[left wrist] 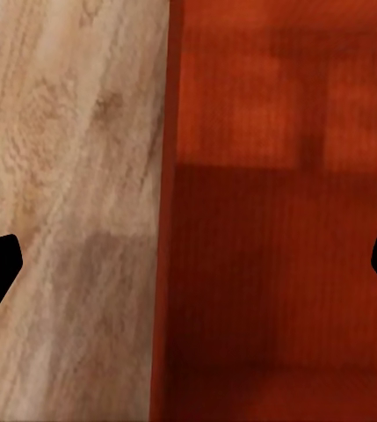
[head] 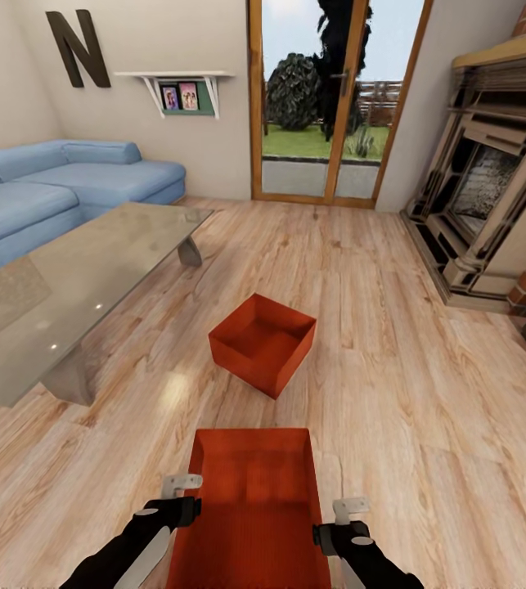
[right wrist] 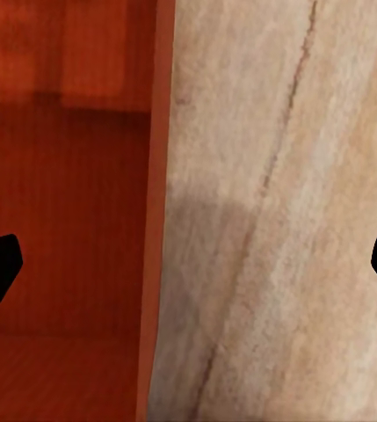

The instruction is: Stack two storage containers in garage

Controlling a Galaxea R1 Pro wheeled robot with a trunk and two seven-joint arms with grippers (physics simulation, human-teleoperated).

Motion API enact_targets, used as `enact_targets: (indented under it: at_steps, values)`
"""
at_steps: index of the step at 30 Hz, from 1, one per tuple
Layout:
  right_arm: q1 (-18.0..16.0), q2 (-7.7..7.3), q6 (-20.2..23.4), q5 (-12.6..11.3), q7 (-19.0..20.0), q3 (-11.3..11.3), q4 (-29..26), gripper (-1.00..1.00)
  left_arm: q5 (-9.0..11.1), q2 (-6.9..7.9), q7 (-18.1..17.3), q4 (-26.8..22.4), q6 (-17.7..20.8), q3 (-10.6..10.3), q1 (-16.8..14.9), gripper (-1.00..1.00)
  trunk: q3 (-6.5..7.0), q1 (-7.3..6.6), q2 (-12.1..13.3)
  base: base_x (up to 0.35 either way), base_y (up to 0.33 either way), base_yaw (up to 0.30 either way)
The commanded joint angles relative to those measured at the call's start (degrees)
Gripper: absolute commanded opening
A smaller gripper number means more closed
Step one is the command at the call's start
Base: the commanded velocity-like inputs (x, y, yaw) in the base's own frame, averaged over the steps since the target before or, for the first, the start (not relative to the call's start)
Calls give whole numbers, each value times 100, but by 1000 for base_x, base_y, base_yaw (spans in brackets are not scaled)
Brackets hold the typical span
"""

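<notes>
Two orange-red open-top storage containers sit on the light wood plank floor of the living room. The near container [head: 250,507] lies right in front of me, between my arms. The far container [head: 263,342] stands turned at an angle near the middle of the room. My left gripper [head: 182,491] hovers open over the near container's left wall [left wrist: 166,211], one fingertip on each side of it. Over the right wall [right wrist: 157,211] my right gripper [head: 350,511] hangs open the same way. Neither gripper holds anything.
A glass coffee table [head: 66,286] stands to the left, with a blue sofa [head: 66,184] behind it. A red-brick fireplace [head: 492,188] fills the right wall. A glass door [head: 328,98] to a garden is straight ahead. Open plank floor lies around both containers.
</notes>
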Motion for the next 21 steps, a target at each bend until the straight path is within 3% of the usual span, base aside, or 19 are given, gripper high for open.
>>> enact_targets:
  at_steps: [1, 21]
  values:
    - [-3, -5, 28, -55, -51, 49, -12, 100, 54, 8, 57, -22, 8, -32, -5, 100, -11, -1, -2, 0, 0, 0]
    - [-4, -4, 32, -47, -57, 43, -15, 100, 53, -18, 53, -73, 25, -20, -14, 100, -72, -1, -2, 0, 0, 0]
